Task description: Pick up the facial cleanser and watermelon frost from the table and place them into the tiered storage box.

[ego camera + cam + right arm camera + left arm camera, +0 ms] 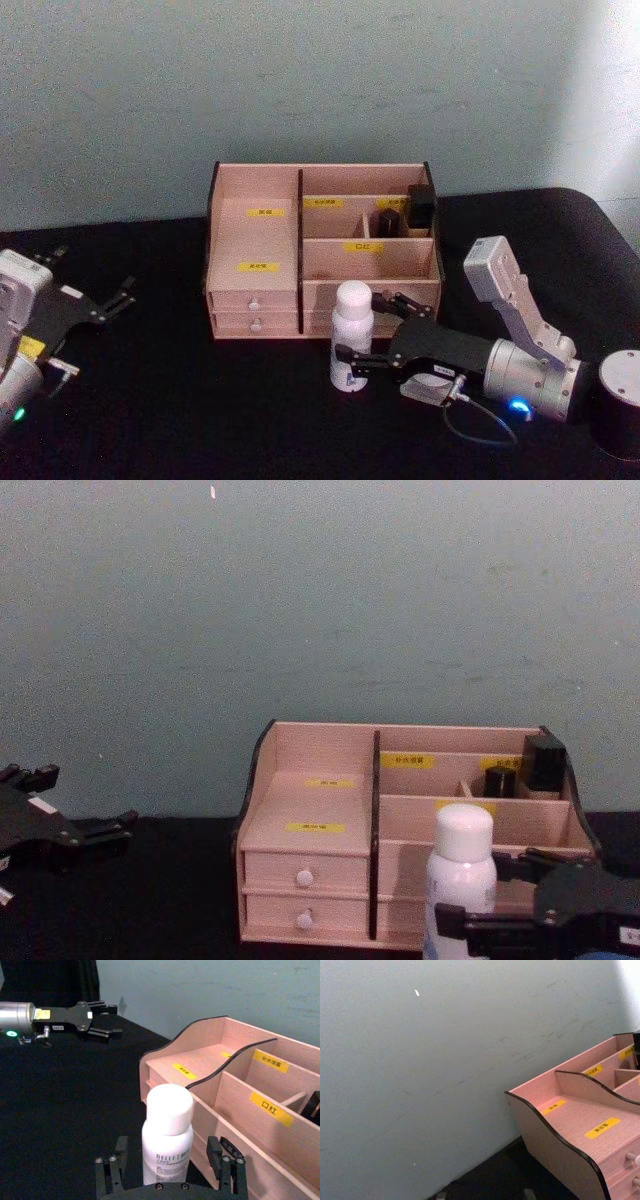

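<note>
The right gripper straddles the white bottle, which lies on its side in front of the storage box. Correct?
No: the white bottle stands upright, as the right wrist view shows. The open right gripper does straddle it in front of the tiered storage box; the left gripper idles far left.

Head camera looks down, chest camera level; both share the tiered storage box (240,240); wrist cameras seem nearer.

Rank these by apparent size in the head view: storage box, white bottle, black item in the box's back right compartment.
Largest: storage box.
Then the white bottle.
Smallest: black item, though it sits farther back and partly hidden, so less sure.
</note>
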You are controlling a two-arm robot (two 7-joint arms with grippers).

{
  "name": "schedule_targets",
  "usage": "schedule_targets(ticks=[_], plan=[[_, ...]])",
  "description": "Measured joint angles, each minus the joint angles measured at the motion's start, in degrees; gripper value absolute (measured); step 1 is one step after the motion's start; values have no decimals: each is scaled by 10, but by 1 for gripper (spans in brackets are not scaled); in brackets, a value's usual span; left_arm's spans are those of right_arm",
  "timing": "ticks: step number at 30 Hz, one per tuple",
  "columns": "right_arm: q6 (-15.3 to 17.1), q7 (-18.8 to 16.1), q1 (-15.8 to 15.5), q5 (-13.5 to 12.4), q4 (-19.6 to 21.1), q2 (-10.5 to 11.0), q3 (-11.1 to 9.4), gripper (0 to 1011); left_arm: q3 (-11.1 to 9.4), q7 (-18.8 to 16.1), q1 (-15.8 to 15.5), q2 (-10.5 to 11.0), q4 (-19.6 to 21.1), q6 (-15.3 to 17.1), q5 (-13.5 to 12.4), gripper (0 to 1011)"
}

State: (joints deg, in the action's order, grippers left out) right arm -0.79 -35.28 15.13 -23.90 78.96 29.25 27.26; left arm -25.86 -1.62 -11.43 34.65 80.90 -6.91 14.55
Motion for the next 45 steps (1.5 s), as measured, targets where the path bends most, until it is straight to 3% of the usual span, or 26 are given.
schedule_targets(ticks=[23,45], plan=[[18,-10,27,-9,-30,-12,13,1000,0,0,0,0,0,0,0,1001],[19,-13,30,-11,-31,-10,16,1000,0,0,0,0,0,0,0,1001]])
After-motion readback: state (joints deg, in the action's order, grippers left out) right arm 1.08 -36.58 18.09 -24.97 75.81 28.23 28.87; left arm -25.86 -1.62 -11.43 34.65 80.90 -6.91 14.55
